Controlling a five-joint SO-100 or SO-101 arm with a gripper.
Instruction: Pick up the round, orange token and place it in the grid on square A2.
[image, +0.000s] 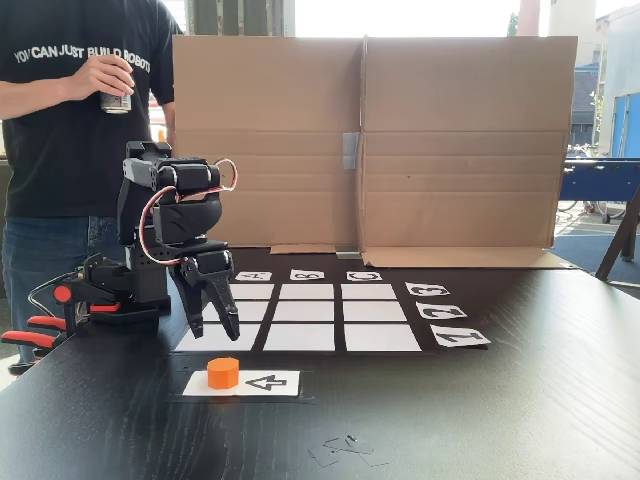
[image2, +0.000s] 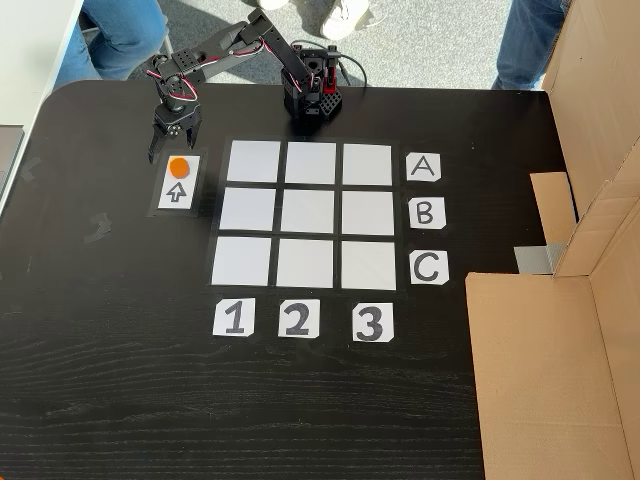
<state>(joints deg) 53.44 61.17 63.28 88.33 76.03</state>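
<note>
On a dark wood-grain tabletop (image: 520, 400) backed by a creased cardboard screen (image: 460, 140), a black jointed arm (image: 165, 215) reaches toward its target. The grid (image2: 310, 215), flat white paper cells split by black gaps, waits untouched; square A2 (image2: 311, 162) is bare. The gripper (image2: 173, 147) hangs with jaws spread and empty just beside the arrow card (image2: 176, 186). The token (image: 223, 373), a squat, faceted orange puck, sits on that card. Judged step: approach; next, descend and close.
</note>
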